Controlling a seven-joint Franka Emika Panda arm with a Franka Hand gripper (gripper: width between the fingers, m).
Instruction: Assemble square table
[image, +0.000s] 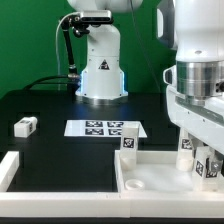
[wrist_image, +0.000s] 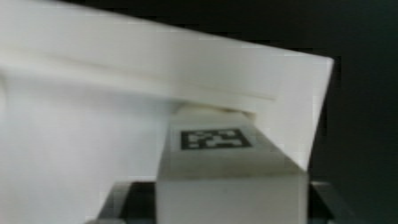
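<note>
The square table's white panel lies at the exterior view's lower right with its recessed face up. One tagged white leg stands upright at its far corner, and another stands further to the right. My gripper hangs over the panel's right part, shut on a third tagged leg. In the wrist view that leg runs out from between my dark fingers to the panel, its far end at an inner edge. My gripper clamps it from both sides.
A loose white leg lies on the black table at the exterior view's left. The marker board lies in the middle, in front of the robot base. A white border bar sits at the lower left.
</note>
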